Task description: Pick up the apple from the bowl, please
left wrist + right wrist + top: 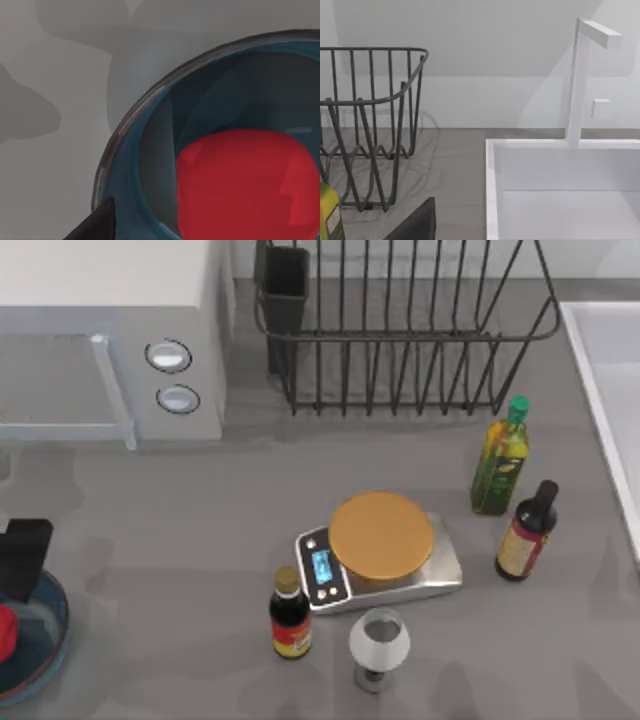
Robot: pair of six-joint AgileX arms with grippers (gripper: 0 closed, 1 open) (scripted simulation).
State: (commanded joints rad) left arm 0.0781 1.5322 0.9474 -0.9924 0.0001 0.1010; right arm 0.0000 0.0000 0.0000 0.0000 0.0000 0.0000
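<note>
No legible text on the bottle labels point(291, 640) or the scale's display point(322, 566).

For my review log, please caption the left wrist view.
Left tool's finger hovering at the blue-teal bowl, which holds the red apple, on the grey table.

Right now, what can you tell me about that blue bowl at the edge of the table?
The bowl is shallow, round and glossy blue-teal with a thin darker rim, and looks like glazed ceramic. It sits upright on the grey table at the near left edge, partly cut off in the top view. The red apple lies inside it, resting against the inner wall. The left gripper hovers over its far rim. Nothing else touches the bowl, as far as I can see.
</note>
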